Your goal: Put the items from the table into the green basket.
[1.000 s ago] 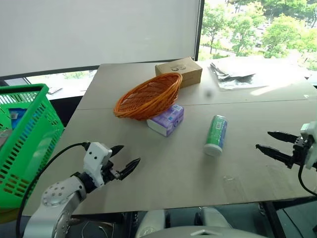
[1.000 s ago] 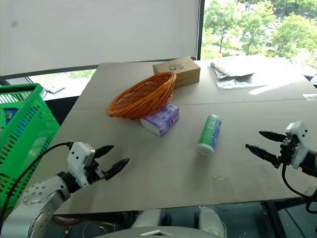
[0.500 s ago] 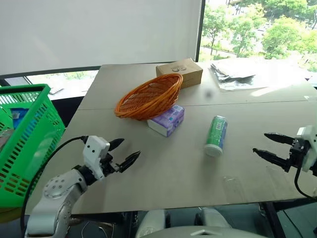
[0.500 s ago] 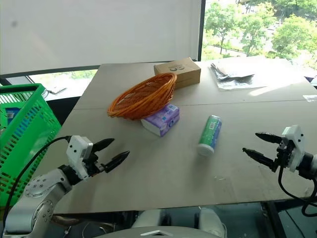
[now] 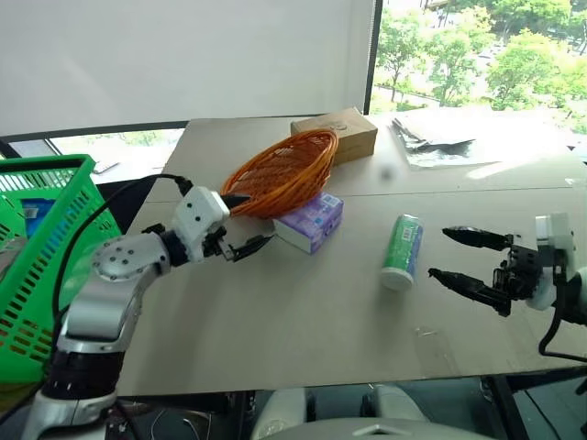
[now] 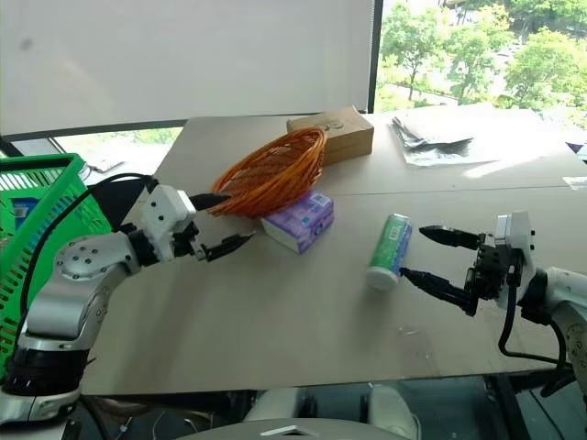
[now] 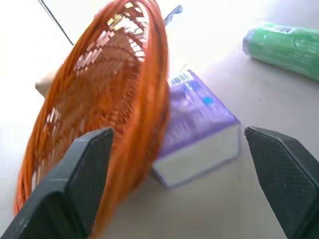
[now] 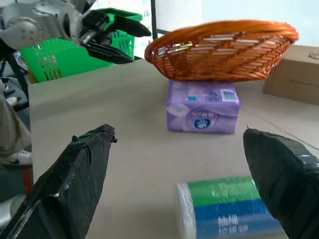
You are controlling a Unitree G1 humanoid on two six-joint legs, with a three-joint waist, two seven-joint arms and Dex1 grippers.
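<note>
Nearest, the right gripper [image 5: 464, 259] is held above the table [image 5: 303, 321] with fingers spread wide and empty, just beside the green-and-white can [image 5: 401, 250], which lies on its side. The left gripper [image 5: 249, 223] is likewise spread wide and empty, pointed at the purple-and-white tissue pack [image 5: 309, 220]. That pack is partly covered by the tilted orange wicker basket [image 5: 280, 173] propped on it. A cardboard box [image 5: 335, 134] and crumpled silver wrapping [image 5: 440, 135] lie farther back. The green basket [image 5: 46, 266] stands off the table's left edge

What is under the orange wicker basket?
The purple-and-white tissue pack props the tilted orange wicker basket; the pack's far part is covered.
</note>
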